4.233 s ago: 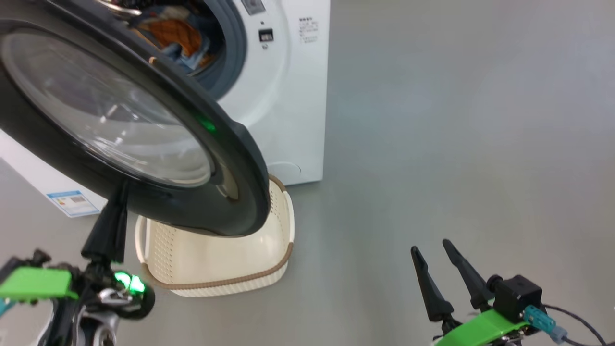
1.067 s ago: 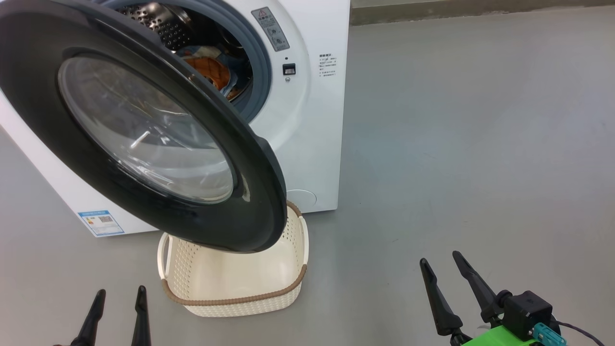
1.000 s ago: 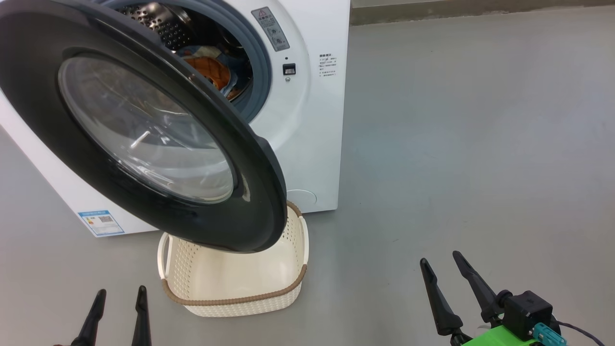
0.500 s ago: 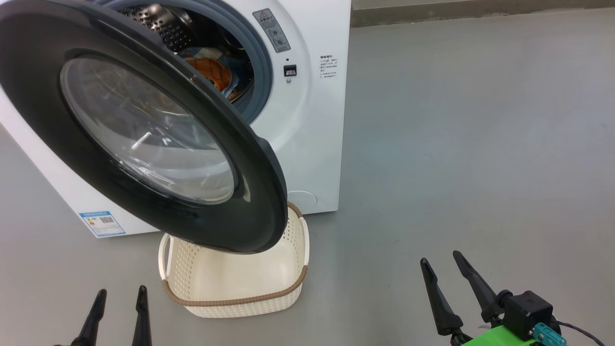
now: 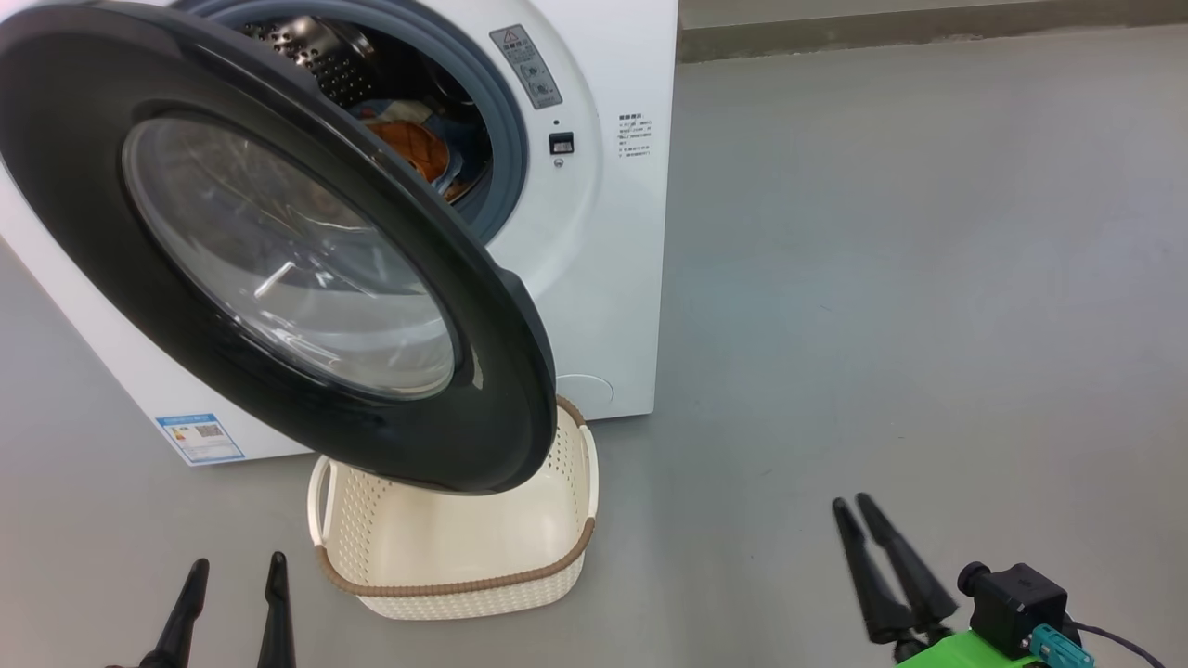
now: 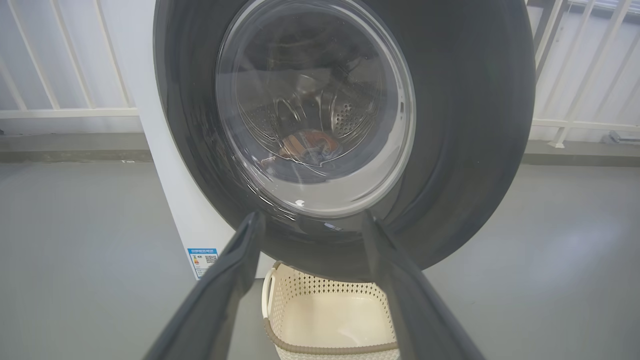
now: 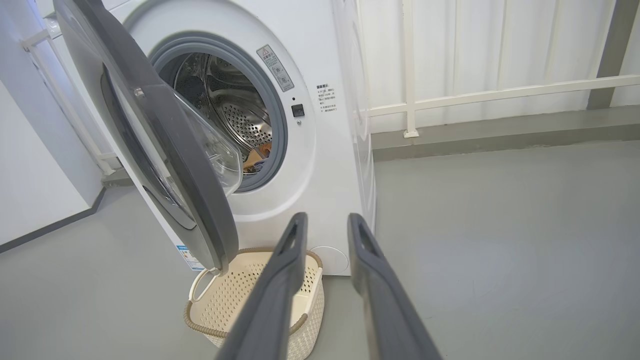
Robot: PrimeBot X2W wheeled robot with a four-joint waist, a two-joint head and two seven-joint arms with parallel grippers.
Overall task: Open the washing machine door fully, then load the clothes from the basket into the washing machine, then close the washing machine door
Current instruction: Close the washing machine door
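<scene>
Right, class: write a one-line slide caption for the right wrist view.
Washing machine door half open, clothes in the drum, empty basket beneath, right gripper open in front.

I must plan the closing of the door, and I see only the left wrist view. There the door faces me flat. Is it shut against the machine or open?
Observer: Open. In the right wrist view the washing machine door shows edge-on, swung away from the front, and the mouth of the drum is uncovered.
Operator: And where is the other arm's gripper?
Observer: In the head view the right gripper is at the lower right over the grey floor, apart from the door and the basket, with nothing between its fingers.
</scene>
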